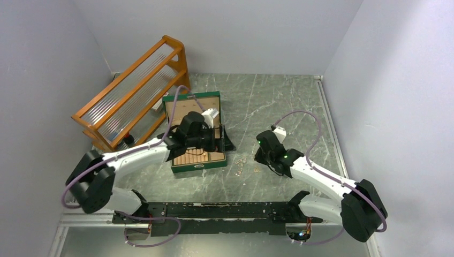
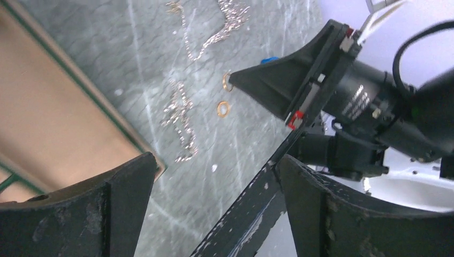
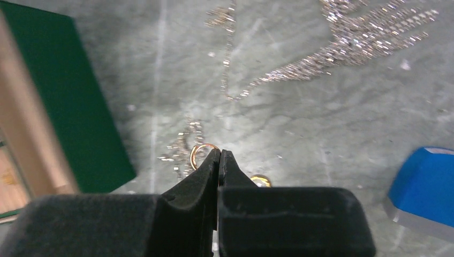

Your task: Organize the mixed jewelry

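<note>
On veined grey table [image 3: 321,123], fine chains [image 3: 369,37] glitter.

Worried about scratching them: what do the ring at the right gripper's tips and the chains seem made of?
The ring: probably polished gold-coloured metal, with a smooth, bright sheen. The chains: fine metal links, paler gold, sparkling in many small points. Whether they are plated or solid cannot be told.

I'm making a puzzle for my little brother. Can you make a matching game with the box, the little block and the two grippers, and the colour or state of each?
Things:
1. box
2. block
3. left gripper
4. right gripper

Colour or state:
a. shut on a gold ring
b. green outside
c. open wide
d. blue

Pairs: 1-b, 2-d, 3-c, 4-a.
</note>
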You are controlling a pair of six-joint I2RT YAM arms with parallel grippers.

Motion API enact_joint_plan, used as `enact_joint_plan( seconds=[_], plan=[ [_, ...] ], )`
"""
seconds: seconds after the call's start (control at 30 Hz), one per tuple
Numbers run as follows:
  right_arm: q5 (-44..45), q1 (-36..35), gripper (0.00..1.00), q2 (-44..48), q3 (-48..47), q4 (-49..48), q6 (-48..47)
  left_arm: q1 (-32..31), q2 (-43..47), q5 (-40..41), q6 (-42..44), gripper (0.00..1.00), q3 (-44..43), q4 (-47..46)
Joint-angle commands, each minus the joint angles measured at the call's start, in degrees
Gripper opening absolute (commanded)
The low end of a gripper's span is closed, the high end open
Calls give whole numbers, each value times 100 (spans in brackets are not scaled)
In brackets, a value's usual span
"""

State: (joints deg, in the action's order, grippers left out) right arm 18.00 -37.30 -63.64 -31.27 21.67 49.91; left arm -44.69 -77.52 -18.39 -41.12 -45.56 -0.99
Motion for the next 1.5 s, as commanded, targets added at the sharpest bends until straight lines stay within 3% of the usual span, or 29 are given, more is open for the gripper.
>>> enact_joint_plan(
  seconds=[0.0, 0.27, 0.53, 0.77, 0.9, 1.07, 1.2, 1.3, 1.4, 1.47],
  plan=[
    [-424, 42, 2, 342, 97, -838, -158, -238, -603, -111, -403, 88, -714, -534],
    [-919, 42, 2, 769, 23, -1192, -295, -321, -1356, -7, -892, 54, -838, -1188],
    [-1270, 47, 3, 833, -81, -1301, -403, -341, -1760, -343, -1068, 46, -832, -1738],
    [-1403, 47, 3, 790, -44, -1424, -346, -341, -1790, -317, -977, 26, -863, -1646],
    [-1370, 47, 3, 778, -61, -1411, -349, -339, -1801, -281, -880, 22, -897, -1449],
    [-1322, 43, 3, 747, -116, -1388, -355, -340, -1765, -365, -844, 5, -843, -1446],
    [-1277, 46, 3, 754, -119, -1394, -336, -345, -1709, -419, -833, 5, -799, -1458],
    [-1243, 48, 10, 733, -178, -1318, -254, -342, -1657, -356, -759, 5, -787, -1403],
    [-1195, 50, 31, 729, -256, -1136, -66, -339, -1591, -224, -670, 5, -796, -1320],
    [-1331, 56, 38, 751, -238, -1137, 19, -335, -1536, -100, -581, 5, -817, -1243]
  ],
)
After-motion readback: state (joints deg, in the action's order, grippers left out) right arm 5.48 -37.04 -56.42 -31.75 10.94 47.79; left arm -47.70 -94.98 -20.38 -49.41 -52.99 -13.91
